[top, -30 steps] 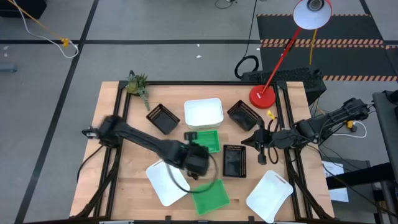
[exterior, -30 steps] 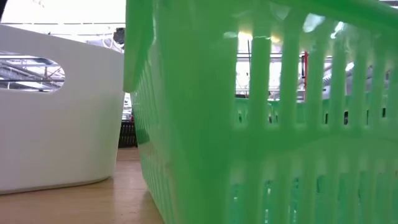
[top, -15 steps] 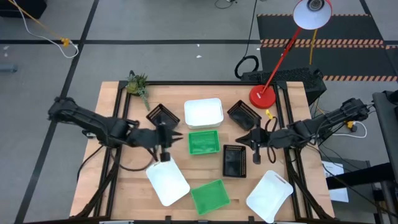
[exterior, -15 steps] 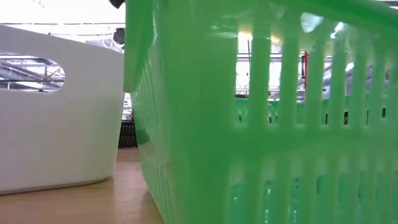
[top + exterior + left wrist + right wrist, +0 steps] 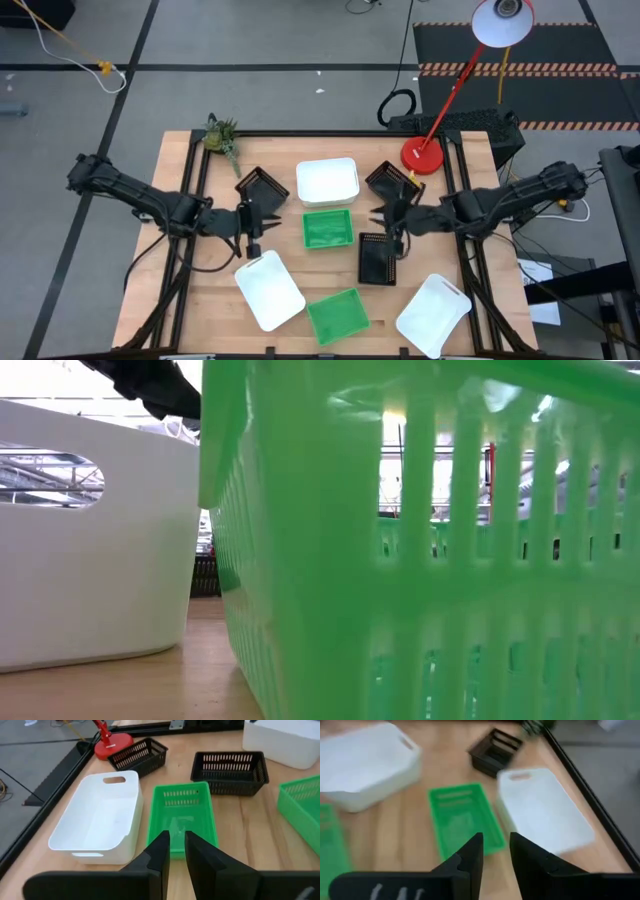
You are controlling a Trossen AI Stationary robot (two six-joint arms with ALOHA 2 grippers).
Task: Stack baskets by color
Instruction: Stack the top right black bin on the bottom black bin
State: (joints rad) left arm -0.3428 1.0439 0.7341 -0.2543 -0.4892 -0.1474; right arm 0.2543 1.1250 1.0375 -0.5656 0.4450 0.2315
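Baskets stand on their bottoms on the wooden table. White ones are at the far middle, near left and near right. Green ones sit at the centre and the near middle. Black ones are at the far left, far right and right of centre. My left gripper hovers left of the centre green basket, its fingers a narrow gap apart and empty. My right gripper hovers right of that same basket, open and empty.
A red round lamp base stands at the far right corner, its arm slanting up and away. A small plant lies at the far left corner. In the low view, the near green basket and a white basket fill the picture.
My left gripper has drawn back from over the centre green basket toward the table's left edge. My right gripper has gone a little toward the table's middle and its far edge. No basket has moved.
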